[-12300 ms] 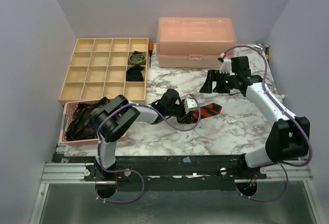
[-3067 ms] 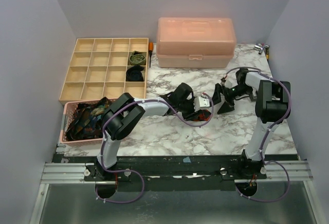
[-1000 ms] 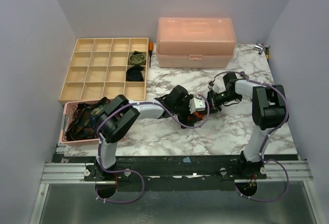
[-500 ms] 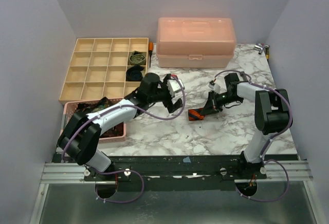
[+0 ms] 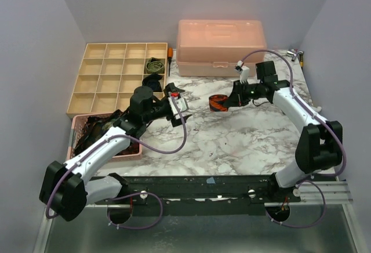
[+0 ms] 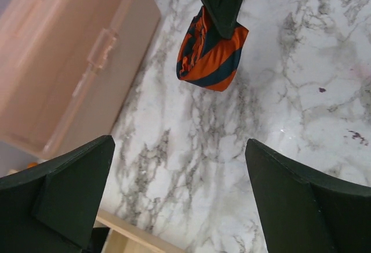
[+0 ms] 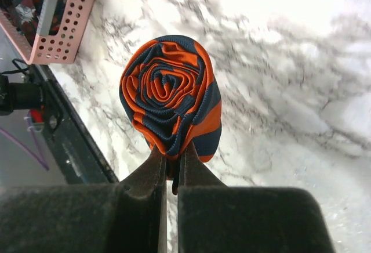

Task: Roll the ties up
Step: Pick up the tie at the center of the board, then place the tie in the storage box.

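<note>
An orange-and-navy striped tie, rolled into a tight coil (image 7: 171,105), is pinched at its lower edge by my right gripper (image 7: 172,160), which is shut on it. In the top view the rolled tie (image 5: 219,102) is held over the marble, in front of the pink box, at the tip of the right gripper (image 5: 227,103). My left gripper (image 5: 177,105) stands wide open and empty to the left of it. The left wrist view has the coil (image 6: 211,61) ahead of the left gripper (image 6: 179,189). More ties (image 5: 98,130) lie heaped in the pink basket.
A wooden organizer tray (image 5: 104,93) at the back left holds a rolled olive tie (image 5: 154,65) and a rolled black tie (image 5: 152,83). The pink basket (image 5: 78,151) sits in front of it. A closed pink box (image 5: 220,47) stands at the back centre.
My left gripper opened, let go of the tie and drew back to the left. My right gripper carried the rolled tie up.
</note>
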Action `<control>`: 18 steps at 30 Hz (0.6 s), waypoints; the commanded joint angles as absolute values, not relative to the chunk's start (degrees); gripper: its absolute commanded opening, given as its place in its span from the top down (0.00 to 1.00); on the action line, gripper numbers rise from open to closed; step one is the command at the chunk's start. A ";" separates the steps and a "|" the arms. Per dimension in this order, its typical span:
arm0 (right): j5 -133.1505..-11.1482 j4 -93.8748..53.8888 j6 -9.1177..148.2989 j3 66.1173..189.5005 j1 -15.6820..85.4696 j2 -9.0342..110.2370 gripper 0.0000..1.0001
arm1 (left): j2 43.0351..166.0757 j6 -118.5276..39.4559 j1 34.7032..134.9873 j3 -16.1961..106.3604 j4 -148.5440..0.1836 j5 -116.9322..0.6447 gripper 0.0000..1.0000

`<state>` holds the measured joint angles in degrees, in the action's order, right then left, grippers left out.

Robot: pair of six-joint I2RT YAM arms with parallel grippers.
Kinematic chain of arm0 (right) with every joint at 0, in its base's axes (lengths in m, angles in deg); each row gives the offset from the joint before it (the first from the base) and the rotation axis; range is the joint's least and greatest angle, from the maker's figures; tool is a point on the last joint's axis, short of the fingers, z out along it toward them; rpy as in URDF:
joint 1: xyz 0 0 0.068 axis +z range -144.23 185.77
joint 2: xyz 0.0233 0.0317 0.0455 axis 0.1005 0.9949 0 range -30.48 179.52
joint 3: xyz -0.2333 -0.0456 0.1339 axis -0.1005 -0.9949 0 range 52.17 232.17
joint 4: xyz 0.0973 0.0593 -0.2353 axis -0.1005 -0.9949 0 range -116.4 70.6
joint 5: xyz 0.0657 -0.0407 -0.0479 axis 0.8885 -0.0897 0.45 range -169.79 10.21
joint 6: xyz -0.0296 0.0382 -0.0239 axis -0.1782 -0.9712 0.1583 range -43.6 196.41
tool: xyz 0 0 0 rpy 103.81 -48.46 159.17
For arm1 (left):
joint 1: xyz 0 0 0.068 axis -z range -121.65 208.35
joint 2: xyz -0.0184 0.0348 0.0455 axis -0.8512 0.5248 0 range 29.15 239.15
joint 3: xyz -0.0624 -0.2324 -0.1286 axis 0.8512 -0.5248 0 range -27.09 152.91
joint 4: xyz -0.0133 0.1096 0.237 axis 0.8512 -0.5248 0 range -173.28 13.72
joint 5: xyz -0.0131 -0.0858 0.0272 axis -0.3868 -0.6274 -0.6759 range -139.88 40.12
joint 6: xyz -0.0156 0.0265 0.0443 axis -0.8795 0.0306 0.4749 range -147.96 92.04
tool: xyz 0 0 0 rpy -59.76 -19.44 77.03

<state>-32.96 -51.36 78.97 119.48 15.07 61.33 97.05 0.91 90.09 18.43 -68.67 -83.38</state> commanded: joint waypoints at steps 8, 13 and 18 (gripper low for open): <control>-43.99 -40.48 87.81 123.42 23.96 47.80 0.99 | 88.65 8.63 89.78 17.90 -61.24 -72.39 0.02; -46.82 -35.57 88.98 122.63 26.59 45.70 1.00 | 90.46 -5.02 84.35 27.76 -72.61 -75.60 0.02; -48.91 -29.29 87.77 121.21 28.44 45.67 0.99 | 93.44 -17.59 79.57 35.30 -80.69 -74.07 0.02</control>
